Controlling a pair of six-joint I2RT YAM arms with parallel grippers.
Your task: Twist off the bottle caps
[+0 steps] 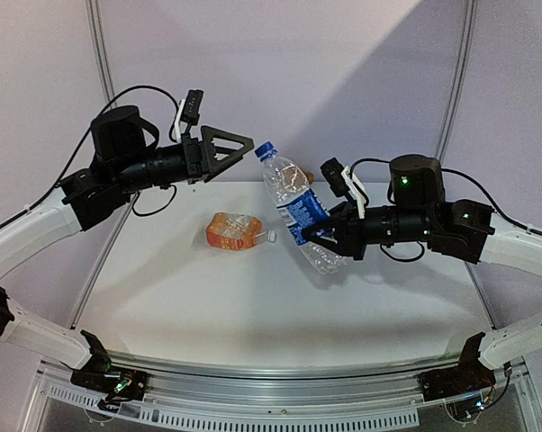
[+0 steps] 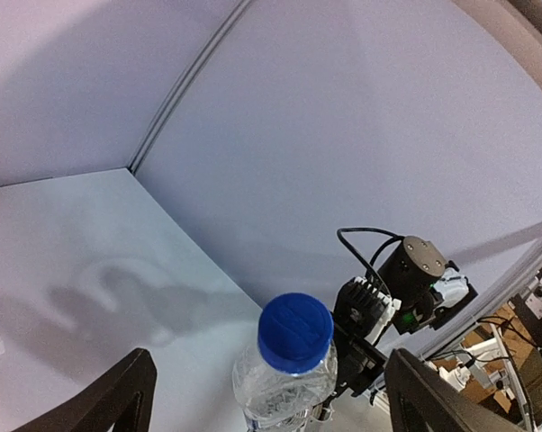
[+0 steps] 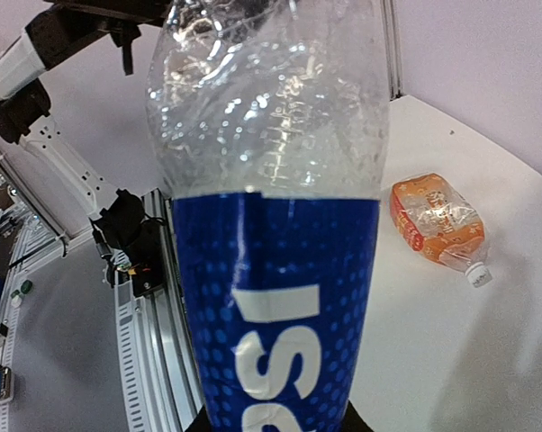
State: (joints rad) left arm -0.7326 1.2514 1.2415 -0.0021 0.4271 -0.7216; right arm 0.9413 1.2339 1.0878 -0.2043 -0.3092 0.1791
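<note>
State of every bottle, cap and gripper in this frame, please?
water bottle: held tilted above the table, gripped at its label.
blue cap: screwed on the water bottle.
orange bottle: lying on its side on the table.
white cap: on the orange bottle.
left gripper: open, facing the blue cap, not touching it.
right gripper: shut on the water bottle.

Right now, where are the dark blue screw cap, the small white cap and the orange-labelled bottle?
Dark blue round plastic cap (image 2: pixel 295 331): left wrist view, flat top.
Small white plastic cap (image 3: pixel 477 275): right wrist view, its middle.
Flat orange-labelled plastic bottle (image 1: pixel 233 230): top external view, label middle.
</note>
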